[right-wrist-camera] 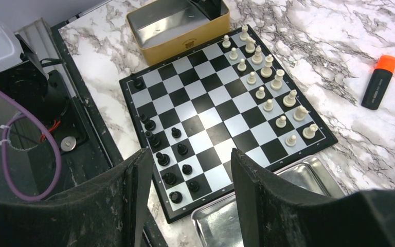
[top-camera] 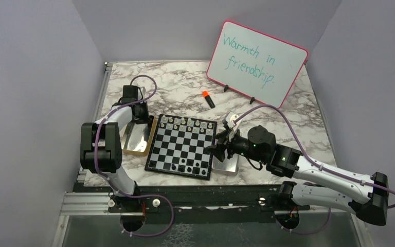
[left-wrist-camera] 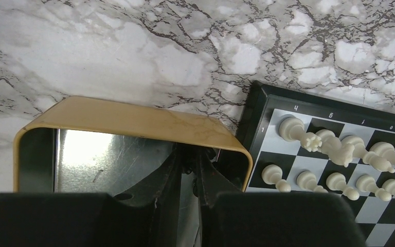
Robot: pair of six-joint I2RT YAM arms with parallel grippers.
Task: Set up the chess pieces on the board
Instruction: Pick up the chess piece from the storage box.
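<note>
The board (top-camera: 182, 146) carries white chess pieces (top-camera: 185, 122) in two rows along its far edge and black chess pieces (top-camera: 185, 164) along its near edge. The right wrist view shows the white rows (right-wrist-camera: 267, 77) and the black ones (right-wrist-camera: 169, 154) with several squares bare. My left gripper (left-wrist-camera: 190, 154) reaches down into the gold tray (left-wrist-camera: 133, 121), its fingers drawn close together. My right gripper (right-wrist-camera: 190, 154) hangs open over the board's near right corner and the silver tray (right-wrist-camera: 288, 180), with nothing between its fingers.
The gold tray (top-camera: 136, 151) lies against the board's left side and the silver tray (top-camera: 226, 167) against its right. An orange-capped marker (top-camera: 208, 99) lies behind the board. A whiteboard (top-camera: 257, 62) leans at the back right. Walls close in both sides.
</note>
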